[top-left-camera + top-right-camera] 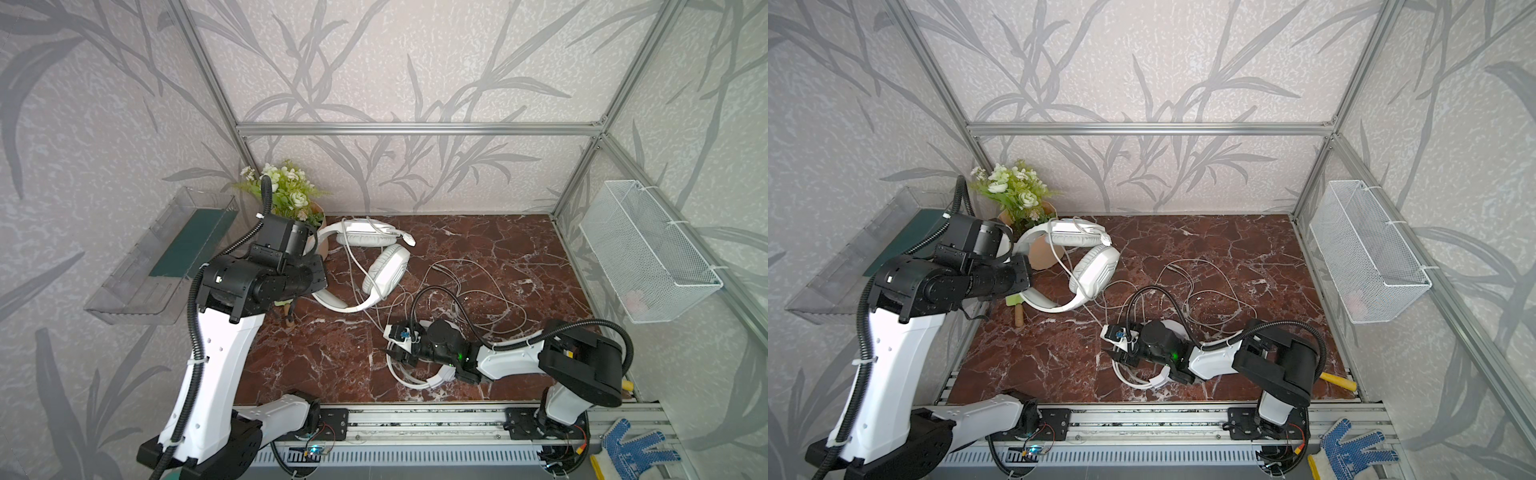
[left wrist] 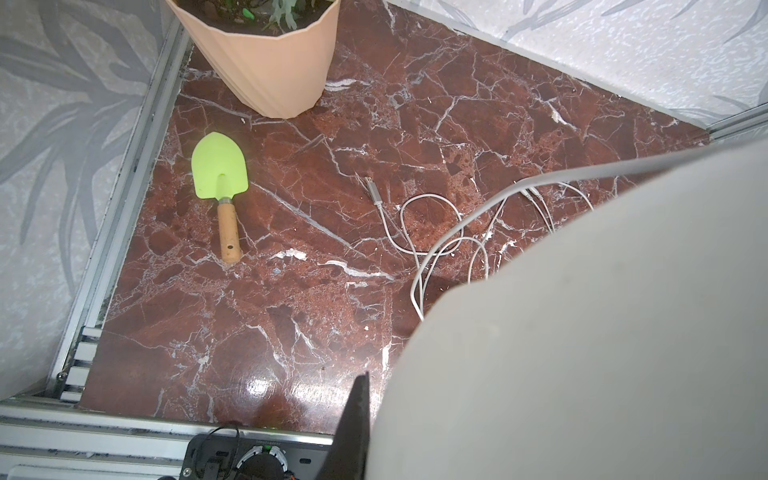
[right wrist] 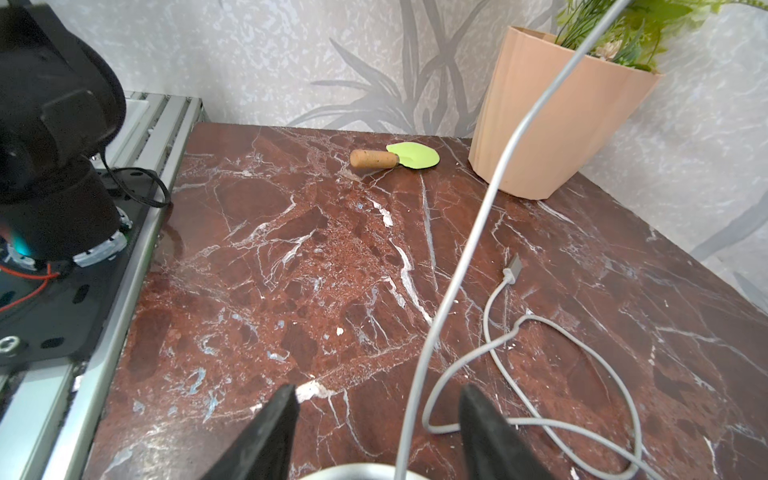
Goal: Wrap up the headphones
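We read the red-brown marble tabletop [image 1: 332, 365] as a clock face in the top views, with twelve at the back wall. Our left gripper [image 2: 358, 403] is clenched on the greyish-white padded over-ear headset [image 1: 386, 270]. The headset hangs raised above the marble at about eleven o'clock. In the left wrist view it fills the space just beside the one black finger we can see.

From up there a thin pale grey cable [image 3: 459, 270] slants down toward six o'clock. It runs through the gap between the fingers [image 3: 270, 432] of our right gripper [image 3: 379, 390], which stand apart, released.

Under that wrist, at six o'clock, lies the glossy white round-cupped headset [image 1: 440, 376], mostly hidden by the arm in both top views. More pale cable lies in loose loops from the centre toward three o'clock, with a grey plug [image 3: 513, 266] at one end.

The peach ribbed flowerpot [image 2: 266, 70] stands in the ten o'clock corner. The lime-green trowel with a wooden handle [image 2: 220, 166] lies flat at nine.
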Controlling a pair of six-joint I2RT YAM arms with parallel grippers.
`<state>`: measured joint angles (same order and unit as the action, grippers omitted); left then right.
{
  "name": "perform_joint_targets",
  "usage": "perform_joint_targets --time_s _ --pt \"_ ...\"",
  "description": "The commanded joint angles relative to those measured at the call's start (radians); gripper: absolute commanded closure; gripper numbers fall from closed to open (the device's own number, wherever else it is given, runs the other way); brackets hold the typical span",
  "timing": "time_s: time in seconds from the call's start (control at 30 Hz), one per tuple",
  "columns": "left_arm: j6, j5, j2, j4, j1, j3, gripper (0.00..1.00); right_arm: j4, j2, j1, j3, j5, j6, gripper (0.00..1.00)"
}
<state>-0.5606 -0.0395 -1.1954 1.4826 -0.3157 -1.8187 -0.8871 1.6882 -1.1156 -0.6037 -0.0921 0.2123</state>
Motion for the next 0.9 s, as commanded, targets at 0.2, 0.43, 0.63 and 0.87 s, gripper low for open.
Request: perform_joint_targets --time_s 0.2,0.43,0.63,0.87 --pt "-0.024 -0.019 0.013 -0.022 -0.007 -0.058 1.0 0.01 0.054 -0.006 -0.006 0.072 -0.005 0.61" --pt "-0.017 -0.038 0.019 -0.02 -0.006 -0.067 1.0 0.053 0.045 -0.006 -0.012 0.09 0.001 0.8" --pt "-0.003 -0.126 -0.002 -0.017 -0.002 -0.068 1.0 0.25 -0.164 -0.018 0.013 0.088 0.016 1.0" --pt "0.026 -0.212 -0.07 -0.048 -0.001 -0.038 1.0 0.646 -0.504 -0.144 -0.054 0.125 0.169 1.0"
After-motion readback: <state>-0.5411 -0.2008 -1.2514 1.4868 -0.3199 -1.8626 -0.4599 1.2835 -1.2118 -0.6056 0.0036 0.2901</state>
